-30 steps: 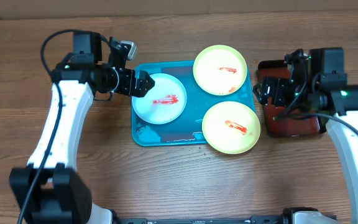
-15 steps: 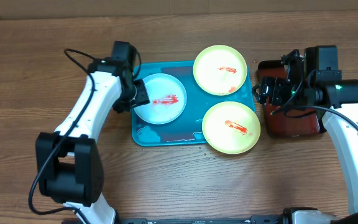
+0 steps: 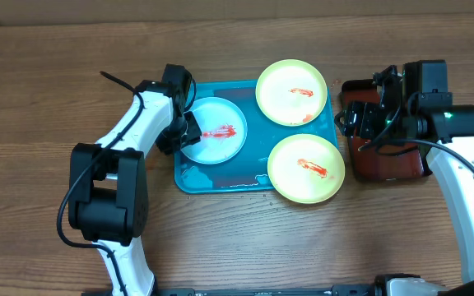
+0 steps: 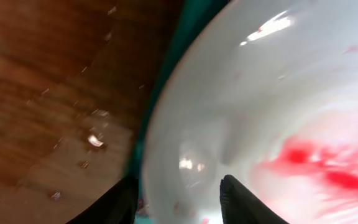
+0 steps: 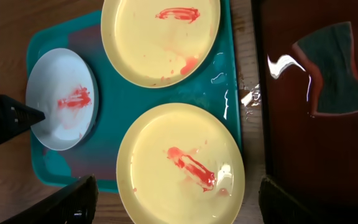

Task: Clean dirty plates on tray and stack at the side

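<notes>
While the left gripper [image 4: 178,202] (parted, holding nothing) is straddling the rim of the pale plate [image 3: 212,145], pickup is likely awaiting closure.

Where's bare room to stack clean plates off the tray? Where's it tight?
Free: bare wood of the table in front of the tray, and its far-left side. Tight: the near yellow-green plate overhangs the tray's corner, nearly reaching the dark red tray. The left gripper sits at the blue-white plate's left rim.
</notes>
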Motion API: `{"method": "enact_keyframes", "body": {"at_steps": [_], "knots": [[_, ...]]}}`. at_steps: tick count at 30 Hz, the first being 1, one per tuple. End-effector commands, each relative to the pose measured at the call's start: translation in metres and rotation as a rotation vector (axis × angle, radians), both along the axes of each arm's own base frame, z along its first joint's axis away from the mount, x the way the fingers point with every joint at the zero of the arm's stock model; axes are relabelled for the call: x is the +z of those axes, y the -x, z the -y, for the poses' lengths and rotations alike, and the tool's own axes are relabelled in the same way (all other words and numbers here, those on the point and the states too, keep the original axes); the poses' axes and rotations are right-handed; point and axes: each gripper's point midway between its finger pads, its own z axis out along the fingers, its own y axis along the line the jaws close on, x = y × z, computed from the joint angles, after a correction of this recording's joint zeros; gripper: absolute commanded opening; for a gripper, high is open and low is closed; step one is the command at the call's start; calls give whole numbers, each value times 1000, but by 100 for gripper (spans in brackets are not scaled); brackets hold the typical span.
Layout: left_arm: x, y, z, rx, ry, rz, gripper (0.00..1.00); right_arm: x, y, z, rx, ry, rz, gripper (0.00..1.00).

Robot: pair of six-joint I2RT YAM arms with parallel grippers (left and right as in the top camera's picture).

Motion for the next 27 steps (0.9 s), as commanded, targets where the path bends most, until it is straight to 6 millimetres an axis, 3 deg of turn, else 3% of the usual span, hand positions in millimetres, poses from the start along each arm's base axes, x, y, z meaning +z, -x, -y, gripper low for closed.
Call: {"method": "enact_keyframes", "body": {"at_steps": [1, 14, 21, 23, 25, 27], "knots": [[-6, -4, 9, -28, 51, -6, 45, 4, -3, -3, 4, -7, 12, 84], [-17, 3, 6, -50, 34, -18, 46, -1, -4, -3, 5, -6, -4, 83], [-27, -12, -15, -40, -78, 68, 44, -9, -6, 0, -2, 9, -25, 83], [-26, -18, -14, -38, -77, 89, 32, -12, -7, 2, -8, 21, -30, 83], [-26, -19, -13, -38, -74, 96, 10, -13, -7, 6, -18, 41, -32, 82], [-26, -19, -12, -39, -69, 96, 4, -15, -8, 13, -37, 80, -31, 80]]}}
